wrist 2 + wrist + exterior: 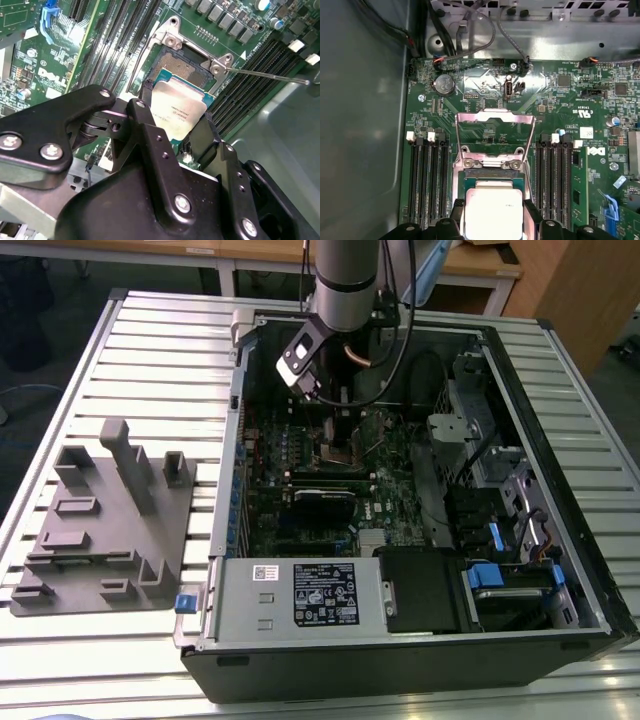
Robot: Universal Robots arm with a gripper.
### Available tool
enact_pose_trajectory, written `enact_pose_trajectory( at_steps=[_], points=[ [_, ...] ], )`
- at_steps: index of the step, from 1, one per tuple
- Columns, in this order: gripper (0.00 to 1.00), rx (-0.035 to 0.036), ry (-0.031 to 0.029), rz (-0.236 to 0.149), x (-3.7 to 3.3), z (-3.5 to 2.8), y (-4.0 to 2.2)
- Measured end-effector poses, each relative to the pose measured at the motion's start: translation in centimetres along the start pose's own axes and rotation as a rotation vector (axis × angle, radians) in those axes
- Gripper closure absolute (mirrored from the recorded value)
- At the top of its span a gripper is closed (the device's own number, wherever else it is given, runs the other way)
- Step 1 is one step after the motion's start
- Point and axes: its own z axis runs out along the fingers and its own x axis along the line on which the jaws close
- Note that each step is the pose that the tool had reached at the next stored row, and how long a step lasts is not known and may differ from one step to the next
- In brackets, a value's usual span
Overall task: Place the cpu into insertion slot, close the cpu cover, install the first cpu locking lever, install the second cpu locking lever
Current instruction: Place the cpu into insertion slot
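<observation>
Over the insertion slot (176, 68) hangs the cpu (175, 111), a flat silvery square, between the black fingers (144, 116) of my gripper (176, 119). The gripper is shut on the cpu's two opposite edges. Part of the slot's dark pin field shows beyond the chip, so the cpu covers it only partly. In the first wrist view the cpu (492, 210) sits in my gripper (494, 216) at the slot's silvery rim (492, 169). The cpu cover (495, 120) is swung open behind it. A thin wire locking lever (265, 75) sticks out sideways, released. The exterior view has my gripper (338, 432) low over the green board.
Long black memory slots (427, 180) flank the socket on both sides. The open computer case (232, 430) walls in the board, with a power supply (300, 595) at the front and a drive cage (500, 490) at the exterior view's right. A grey fixture (105, 525) lies on the table.
</observation>
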Motion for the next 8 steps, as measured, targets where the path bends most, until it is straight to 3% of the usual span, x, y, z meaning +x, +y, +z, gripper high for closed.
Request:
enact_pose_trajectory(
  at_steps=[8],
  points=[
    [0.46,0.0002,-0.0003,0.0,-0.02,0.65,-0.07]
  ],
)
